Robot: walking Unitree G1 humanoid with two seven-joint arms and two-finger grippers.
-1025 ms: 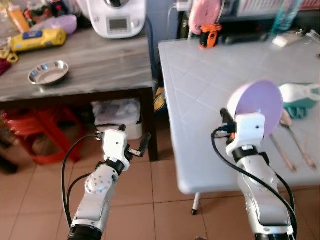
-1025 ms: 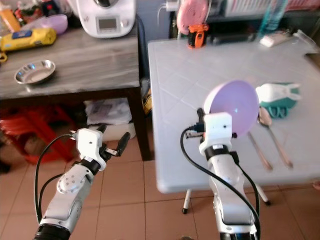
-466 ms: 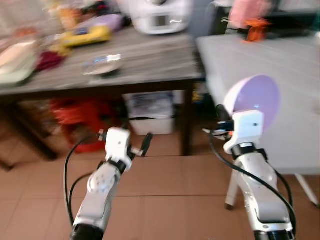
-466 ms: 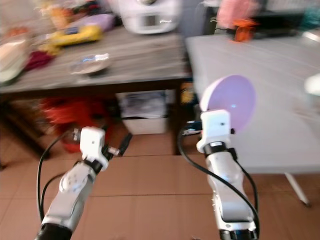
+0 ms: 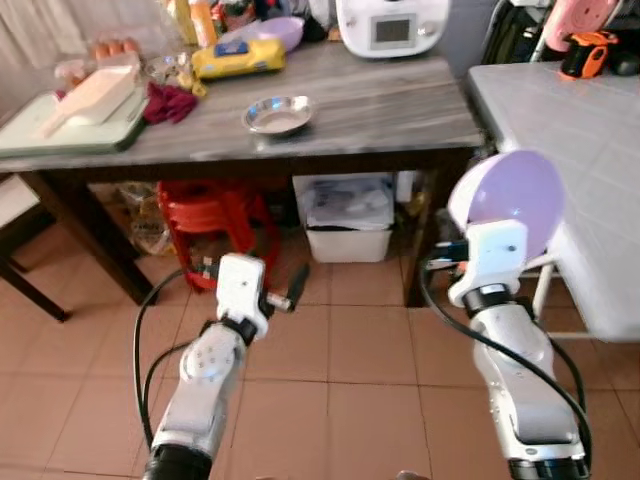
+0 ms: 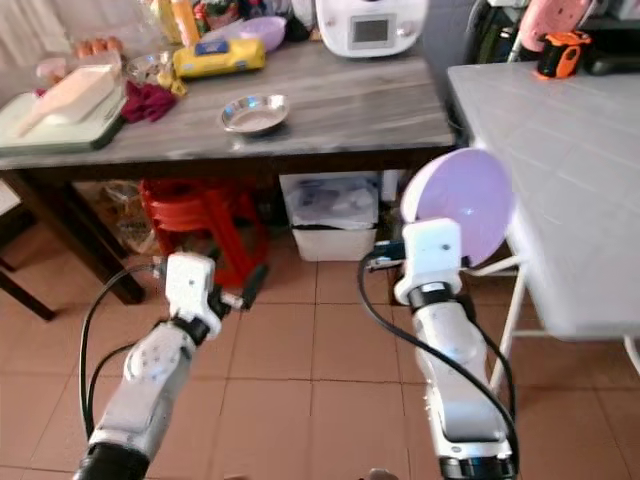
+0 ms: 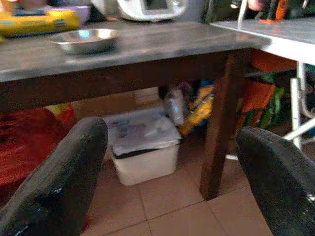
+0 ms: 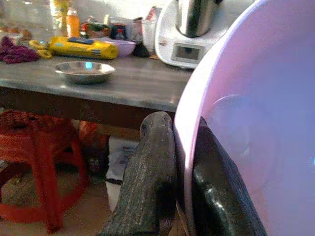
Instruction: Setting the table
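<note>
A lilac bowl stands on edge in front of me, with my right gripper shut on its rim; one finger lies on each side of the rim. The bowl hangs beside the near corner of the white tiled table at the right. My left gripper is open and holds nothing, at about table-top height in front of the wooden table. A steel bowl sits on that wooden table, also seen as the steel bowl in the left wrist view.
The wooden table carries a white kitchen machine, a yellow pack, a purple bowl, a green tray and a red cloth. Below it stand a red stool and a white bin. An orange tool lies on the white table.
The whole picture has swung left: the white table has slid to the right edge and the wooden table now sits in the middle. Both grippers hold their same poses, bowl still gripped.
</note>
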